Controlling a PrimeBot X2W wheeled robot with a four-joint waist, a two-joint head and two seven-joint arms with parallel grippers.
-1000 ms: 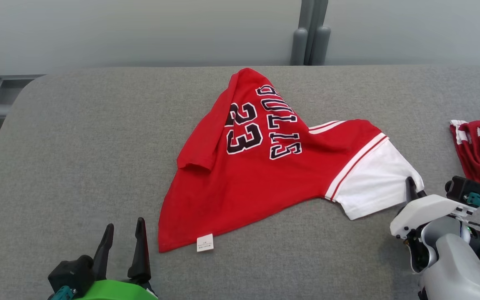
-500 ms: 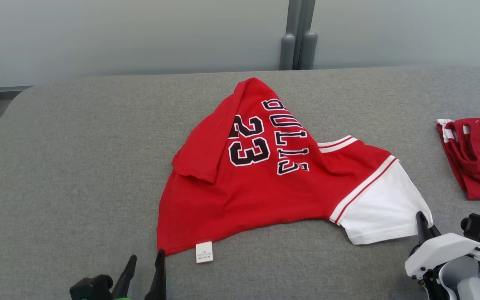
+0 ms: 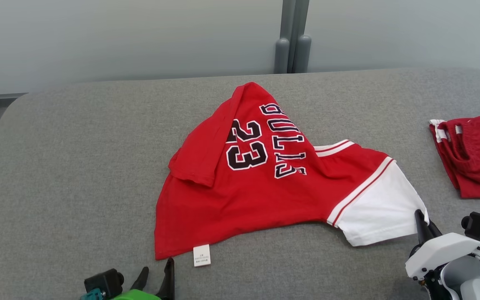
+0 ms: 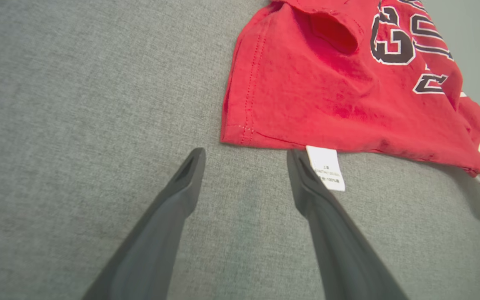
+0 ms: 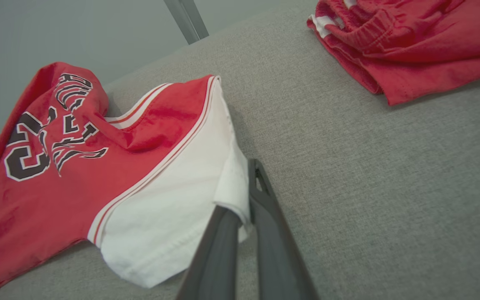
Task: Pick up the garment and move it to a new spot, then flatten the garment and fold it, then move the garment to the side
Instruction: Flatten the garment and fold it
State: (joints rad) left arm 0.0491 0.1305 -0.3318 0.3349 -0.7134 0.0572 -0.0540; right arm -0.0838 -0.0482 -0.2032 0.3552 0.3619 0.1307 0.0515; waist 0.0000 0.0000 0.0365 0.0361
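The garment (image 3: pixel 256 187) is a red jersey with "23" and "BULLS" in black and one white sleeve (image 3: pixel 379 212), lying crumpled on the grey table. My right gripper (image 3: pixel 422 218) is shut on the sleeve's outer edge; in the right wrist view the white cloth (image 5: pixel 169 208) is pinched between the fingers of that gripper (image 5: pixel 240 187). My left gripper (image 3: pixel 156 273) is open, just short of the jersey's near left corner. In the left wrist view this gripper (image 4: pixel 244 156) stands with nothing in it before the red hem (image 4: pixel 327 96), its right finger beside the white label (image 4: pixel 325 168).
A second red garment (image 3: pixel 473 154) lies bunched at the table's right side, seen also as a red heap (image 5: pixel 411 41) in the right wrist view. The grey padded table (image 3: pixel 77 166) has rounded far corners. A grey post (image 3: pixel 292 37) stands behind it.
The head camera has shifted, so the whole picture moved. My left gripper has come right, toward the jersey's near left corner. My right gripper keeps its hold on the white sleeve.
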